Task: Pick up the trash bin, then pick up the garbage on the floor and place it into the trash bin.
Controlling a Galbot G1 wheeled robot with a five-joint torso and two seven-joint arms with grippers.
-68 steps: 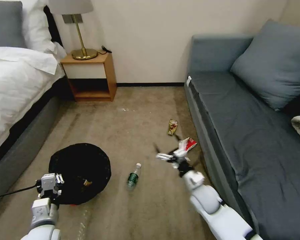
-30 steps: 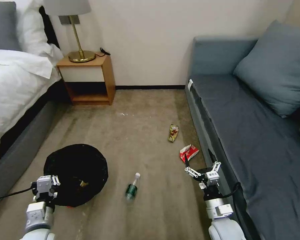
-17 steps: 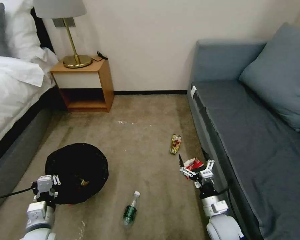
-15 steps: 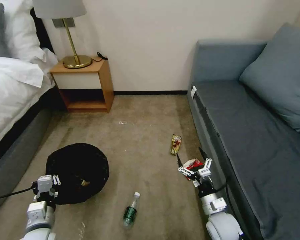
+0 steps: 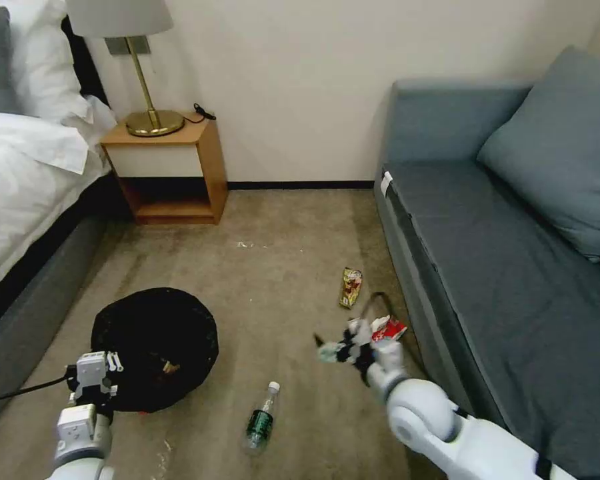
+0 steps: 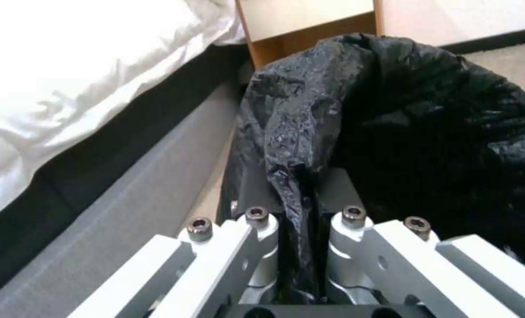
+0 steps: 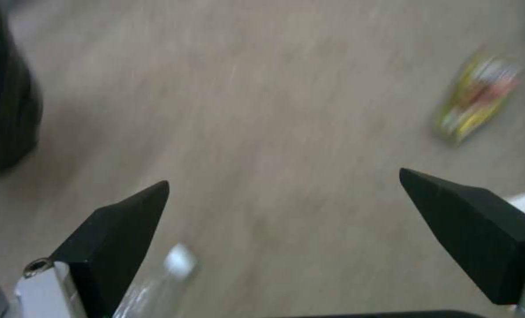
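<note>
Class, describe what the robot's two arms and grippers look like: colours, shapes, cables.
Both arms have rounded white casings. The left gripper has white slotted linkages with steel bolt heads and a black cable trailing off. The right gripper has two black, wedge-shaped pointed fingers on pale mounts.

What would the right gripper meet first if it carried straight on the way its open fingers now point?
Probably bare carpet. The right gripper has floor between its fingertips; the yellow-green wrapper and bottle lie off to either side. Depth is unclear.

Place: bedroom or hotel room
Left: white-sheeted bed
Far left: wooden nightstand, brass lamp
Right: grey fabric sofa
Floor: beige carpet
</note>
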